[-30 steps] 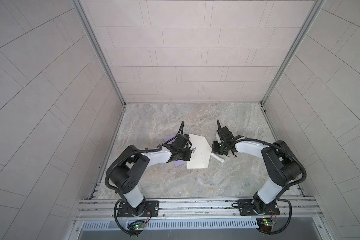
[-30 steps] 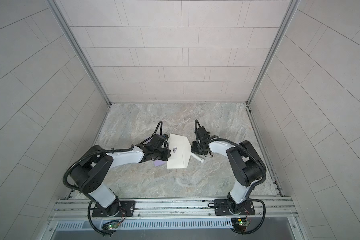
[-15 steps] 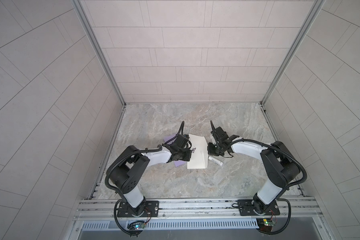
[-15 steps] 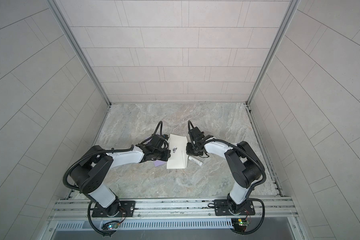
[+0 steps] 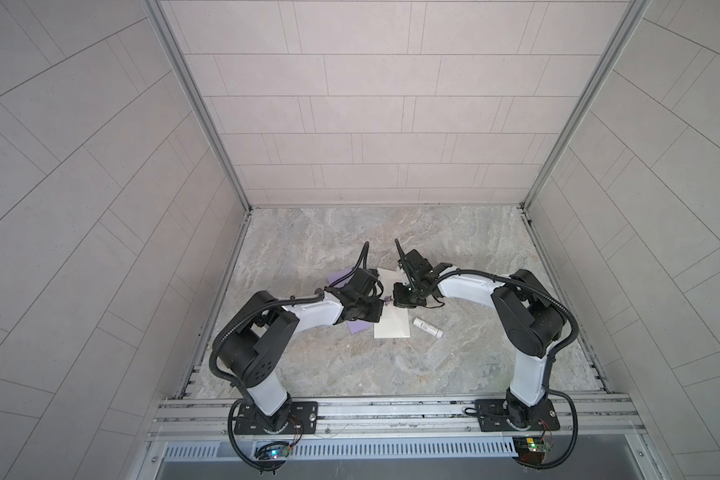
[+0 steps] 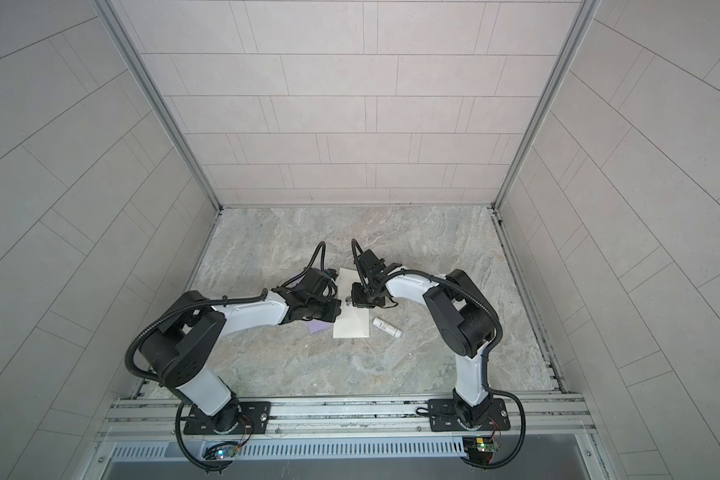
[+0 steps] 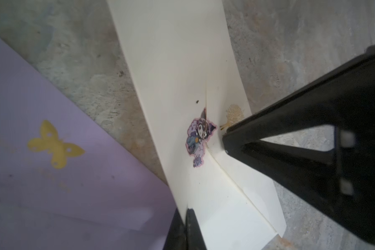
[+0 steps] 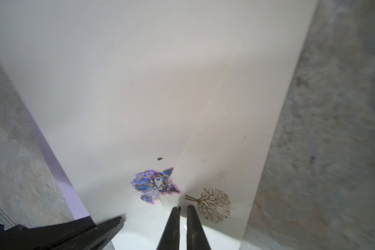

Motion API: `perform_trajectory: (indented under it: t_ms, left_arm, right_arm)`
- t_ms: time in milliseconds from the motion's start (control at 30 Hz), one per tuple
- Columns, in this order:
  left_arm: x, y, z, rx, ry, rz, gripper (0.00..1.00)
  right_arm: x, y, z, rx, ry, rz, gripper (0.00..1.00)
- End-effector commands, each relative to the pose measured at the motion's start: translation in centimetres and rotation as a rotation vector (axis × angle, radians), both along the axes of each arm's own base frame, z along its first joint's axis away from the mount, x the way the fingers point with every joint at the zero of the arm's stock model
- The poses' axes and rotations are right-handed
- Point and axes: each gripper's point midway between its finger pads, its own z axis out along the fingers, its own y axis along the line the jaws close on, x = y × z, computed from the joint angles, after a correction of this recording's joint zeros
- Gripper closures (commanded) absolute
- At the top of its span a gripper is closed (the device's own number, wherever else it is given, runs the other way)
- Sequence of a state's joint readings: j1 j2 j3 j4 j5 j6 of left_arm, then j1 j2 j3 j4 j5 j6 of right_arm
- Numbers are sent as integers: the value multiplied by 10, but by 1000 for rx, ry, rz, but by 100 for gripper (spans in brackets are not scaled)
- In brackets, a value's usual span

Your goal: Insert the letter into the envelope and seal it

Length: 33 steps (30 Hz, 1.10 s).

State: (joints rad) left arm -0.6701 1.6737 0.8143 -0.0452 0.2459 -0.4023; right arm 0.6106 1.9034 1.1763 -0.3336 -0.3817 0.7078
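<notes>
Envelope (image 5: 391, 328) flat on counter (image 5: 433, 249), flap under sticker (image 7: 200, 138); your left end effector (image 7: 185, 216) pinches its left edge and right end effector (image 8: 183, 208) sits on it, clenched and empty; purple butterfly sheet (image 7: 52, 151) touches its edge, so verify the letter's inside.

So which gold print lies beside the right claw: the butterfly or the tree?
The gold tree, printed on the cream envelope next to the right claw. The gold butterfly sits on the purple paper, farther off.

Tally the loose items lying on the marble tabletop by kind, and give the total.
Cream paper envelope: 1
Purple paper sheet with yellow butterfly: 1
White cylindrical tube: 1
Total: 3
</notes>
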Motion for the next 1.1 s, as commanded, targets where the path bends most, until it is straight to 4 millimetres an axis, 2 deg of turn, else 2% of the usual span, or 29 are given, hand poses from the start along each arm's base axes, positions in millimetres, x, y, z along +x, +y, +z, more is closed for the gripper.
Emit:
perform_trajectory:
  t_ms: [0,267,500,733,833,1067]
  left_arm:
    - [-3,4,-1,31,7,-9,100]
    - [-3,3,-1,23,9,-11,100]
    - [-6,2,0,16,18,-28,100]
    - [-9,3,0,25,23,-41,100]
    - [-9,3,0,25,22,-40,100]
    - [-3,5,2,26,7,0,100]
  right_arm:
    - [-18,1,-17,-31,77,9,88]
    - [-21,0,-37,-56,113,-24,89]
    - [-2,-19,-45,-176,60,-101,90]
    - [10,-13,-45,-167,61,-104,90]
    - [7,-11,-50,-179,70,-89,90]
    - [-19,-16,-67,-269,91,-65,91]
